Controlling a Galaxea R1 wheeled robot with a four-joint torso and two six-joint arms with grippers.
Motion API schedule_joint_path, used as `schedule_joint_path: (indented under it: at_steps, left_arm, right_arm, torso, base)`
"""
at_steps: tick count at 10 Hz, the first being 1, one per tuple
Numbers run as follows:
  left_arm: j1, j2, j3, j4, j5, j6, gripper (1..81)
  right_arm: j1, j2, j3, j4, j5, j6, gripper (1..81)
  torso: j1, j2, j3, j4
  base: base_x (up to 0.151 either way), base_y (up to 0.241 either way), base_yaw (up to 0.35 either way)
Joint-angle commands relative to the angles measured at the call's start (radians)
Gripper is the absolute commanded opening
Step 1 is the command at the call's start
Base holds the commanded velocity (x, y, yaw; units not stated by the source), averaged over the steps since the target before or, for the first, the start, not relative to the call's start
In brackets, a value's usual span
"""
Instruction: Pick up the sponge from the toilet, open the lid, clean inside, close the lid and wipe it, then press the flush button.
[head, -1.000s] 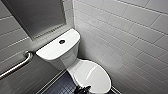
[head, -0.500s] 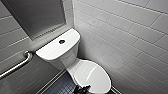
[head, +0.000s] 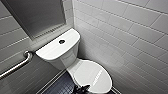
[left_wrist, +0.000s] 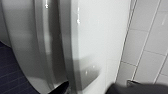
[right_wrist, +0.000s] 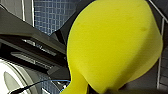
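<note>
By the lid's (head: 92, 75) front edge sits the left gripper (head: 81, 88), grip I cannot tell; right gripper (right_wrist: 100, 88) pinching sponge (right_wrist: 112, 45); toilet (head: 62, 56) lid slightly raised.

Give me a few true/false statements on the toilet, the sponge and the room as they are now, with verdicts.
1. The lid is shut. False: it is raised a little.
2. The sponge lies on the tank cover. False: it shows close up in the right wrist view, not on the tank cover.
3. The flush button sits in the top of the tank cover. True.
4. The grab bar is on the wall right of the toilet. False: in the head view it is on the wall to the left.
5. The floor is white. False: it is dark tile.
</note>
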Motion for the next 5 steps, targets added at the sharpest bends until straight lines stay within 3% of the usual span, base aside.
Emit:
schedule_joint_path:
  at_steps: [1, 5]
  left_arm:
    - [-0.136, -0.004, 0.102, 0.088, -0.145, -0.026, 81.1]
    - [-0.132, -0.097, 0.213, 0.089, -0.241, -0.064, 81.1]
  right_arm:
    - [-0.02, -0.023, -0.004, -0.018, -0.06, 0.003, 1.0]
    - [-0.018, -0.01, -0.027, -0.016, -0.06, 0.004, 1.0]
  torso:
    - [0.0, 0.0, 0.0, 0.0]
    - [0.0, 0.0, 0.0, 0.0]
  base:
    - [0.0, 0.0, 0.0]
    - [0.0, 0.0, 0.0]
